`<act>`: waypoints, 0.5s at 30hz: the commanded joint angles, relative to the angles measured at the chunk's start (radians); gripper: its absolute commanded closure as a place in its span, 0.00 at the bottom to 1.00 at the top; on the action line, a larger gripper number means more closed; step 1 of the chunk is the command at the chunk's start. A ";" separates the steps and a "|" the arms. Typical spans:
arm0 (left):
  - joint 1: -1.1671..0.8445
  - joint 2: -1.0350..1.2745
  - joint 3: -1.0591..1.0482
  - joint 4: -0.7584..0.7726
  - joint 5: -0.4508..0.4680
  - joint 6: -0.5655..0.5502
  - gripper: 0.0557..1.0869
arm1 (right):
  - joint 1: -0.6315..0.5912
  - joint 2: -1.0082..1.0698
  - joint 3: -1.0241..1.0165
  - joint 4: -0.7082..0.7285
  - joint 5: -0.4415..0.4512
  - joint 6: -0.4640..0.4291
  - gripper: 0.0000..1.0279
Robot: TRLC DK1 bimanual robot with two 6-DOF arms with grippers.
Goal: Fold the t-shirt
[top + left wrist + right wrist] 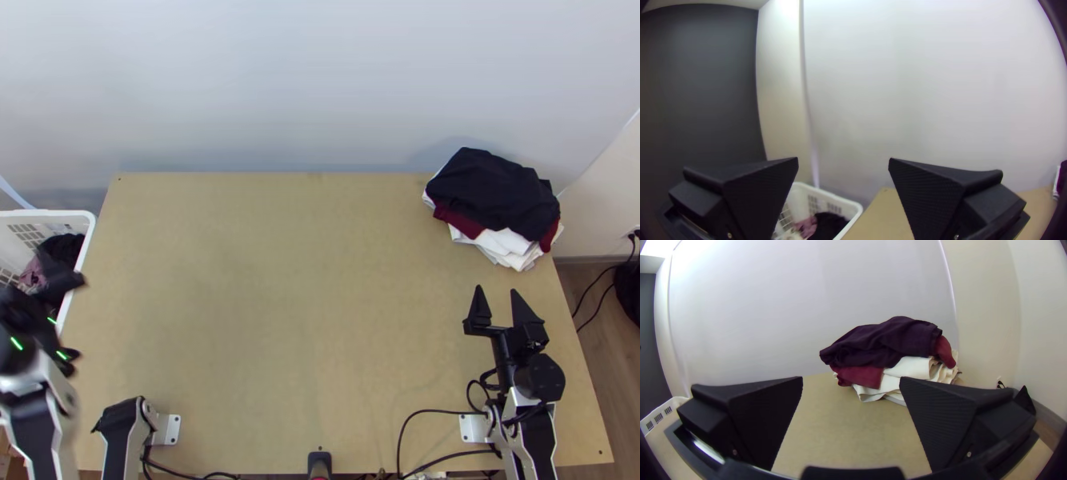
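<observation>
My left gripper (75, 321) is blurred at the table's left edge, beside the laundry basket; in the left wrist view the left gripper (843, 159) stands open, holding nothing. Over the table's right side, the right gripper (497, 291) points toward the back, short of the clothes pile. The right wrist view has the right gripper (851, 378) open with nothing held. Dark and pink clothes (828, 225) lie bunched in the basket. A pile topped by a black garment (490, 188), purplish in the right wrist view, holds maroon and white cloth below. Which piece is the t-shirt, I cannot tell.
The white basket (90, 224) stands against the left side of the wooden table (296, 296). Bare tabletop stretches between the two arms. Black cables (436, 412) run along the near edge, and a pale wall rises behind the table.
</observation>
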 commanded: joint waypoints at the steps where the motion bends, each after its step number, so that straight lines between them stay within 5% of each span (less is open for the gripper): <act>1: 0.127 0.164 0.133 -0.103 0.008 -0.013 0.04 | -0.003 -0.003 -0.006 -0.018 0.001 0.021 0.04; 7: 0.462 0.425 0.178 -0.148 0.166 0.005 0.04 | -0.003 -0.003 -0.006 -0.018 0.001 0.021 0.04; 15: 0.672 0.822 0.253 -0.125 0.207 0.062 0.04 | -0.003 -0.003 -0.006 -0.018 0.001 0.021 0.04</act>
